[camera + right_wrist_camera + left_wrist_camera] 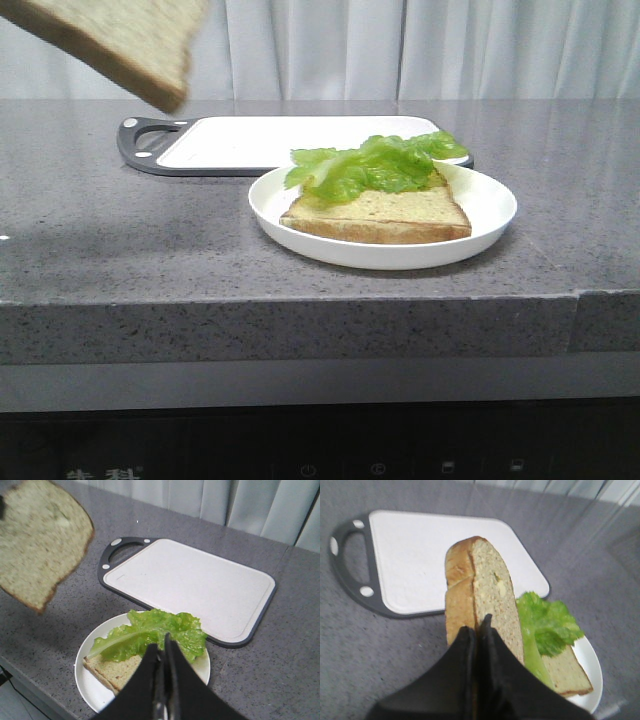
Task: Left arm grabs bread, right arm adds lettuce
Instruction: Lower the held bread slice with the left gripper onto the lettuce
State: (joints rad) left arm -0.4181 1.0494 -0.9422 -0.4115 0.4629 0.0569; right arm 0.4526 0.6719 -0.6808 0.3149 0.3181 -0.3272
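left gripper (479, 630) clenched on the bread (485, 590), held high at far left. right gripper (162, 650) closed, holding nothing, above the lettuce (375, 163) lying on the plated slice (385, 215).

Grey countertop (100, 240): cutting board (260, 140), plate (490, 205)

- Soft, even, bright light; the round white plate (495, 225) casts only a faint shadow on the speckled grey stone surface (120, 240).
- The raised thick tan bread slice (125, 40) is motion-blurred.
- The wrist views look slightly soft.
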